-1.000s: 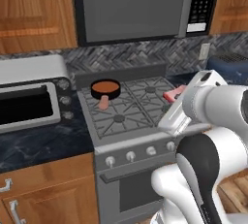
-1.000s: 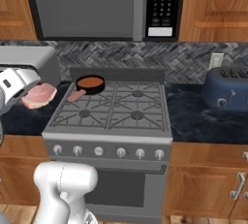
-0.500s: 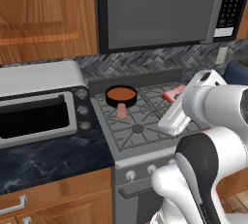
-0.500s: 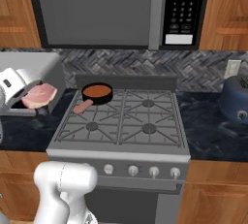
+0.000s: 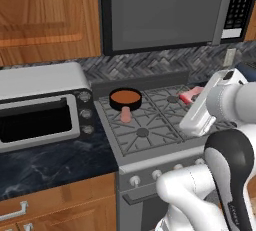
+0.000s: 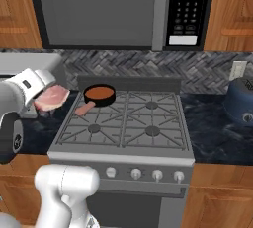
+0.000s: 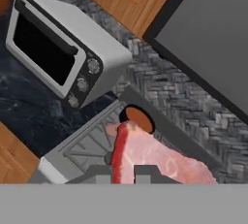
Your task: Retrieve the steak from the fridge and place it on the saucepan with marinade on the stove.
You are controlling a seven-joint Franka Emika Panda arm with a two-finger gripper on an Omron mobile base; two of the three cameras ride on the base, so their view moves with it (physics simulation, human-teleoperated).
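Left base view: the saucepan with marinade (image 5: 125,98) sits on the stove (image 5: 150,130) at its rear-left burner, pinkish handle toward 6 o'clock; the steak (image 5: 190,95) peeks out beyond the arm at 3 o'clock, off the grates.

Right base view: the steak (image 6: 51,97) hangs at 9 o'clock of the pan (image 6: 99,94) — beside the stove's left edge.

Hand view: the end effector (image 7: 123,173) is clamped on the steak (image 7: 157,162), the toaster oven (image 7: 63,56) at 10 o'clock.
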